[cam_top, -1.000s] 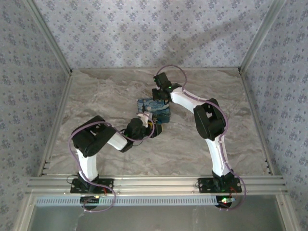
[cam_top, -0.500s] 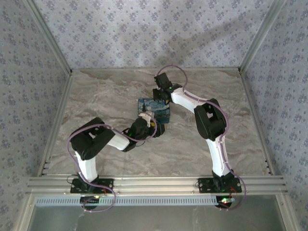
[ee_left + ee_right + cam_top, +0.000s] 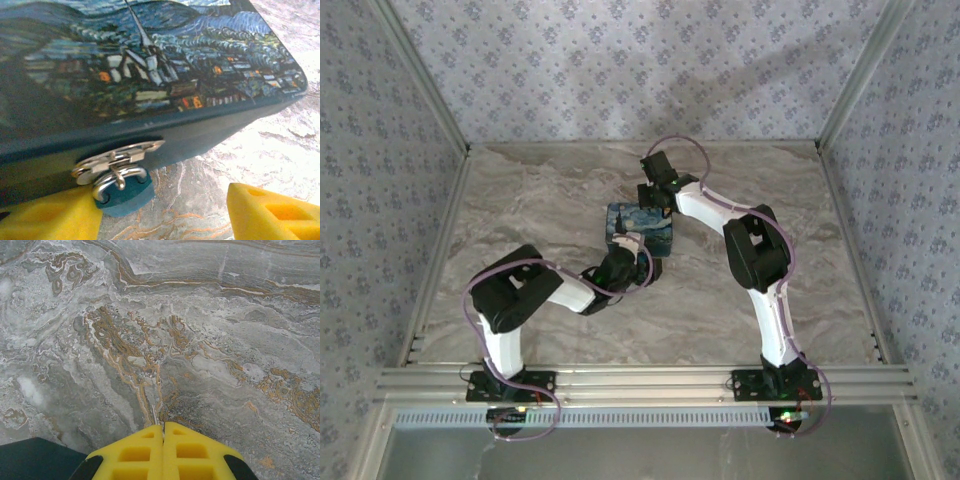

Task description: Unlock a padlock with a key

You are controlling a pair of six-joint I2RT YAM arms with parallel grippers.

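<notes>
In the left wrist view the small blue padlock (image 3: 121, 189) hangs by its silver shackle from the hasp (image 3: 117, 156) on the front wall of the blue night-sky tin (image 3: 150, 75). My left gripper (image 3: 162, 200) is open, and its left finger (image 3: 50, 217) touches the padlock's side while the right finger (image 3: 275, 212) stands well apart. In the top view the left gripper (image 3: 630, 256) sits at the tin's (image 3: 642, 226) near edge. My right gripper (image 3: 163, 429) is shut; a thin silver key blade (image 3: 154, 416) pokes out edge-on between its tips. It hovers over bare marble by the tin's far side (image 3: 653, 200).
The marble tabletop (image 3: 540, 200) is fenced by aluminium rails and patterned walls. A dark corner of the tin (image 3: 35, 457) shows at the lower left of the right wrist view. Open marble lies left and right of the tin.
The left arm has barely moved, only turning its gripper a little at the tin's near side. The right arm has held still.
</notes>
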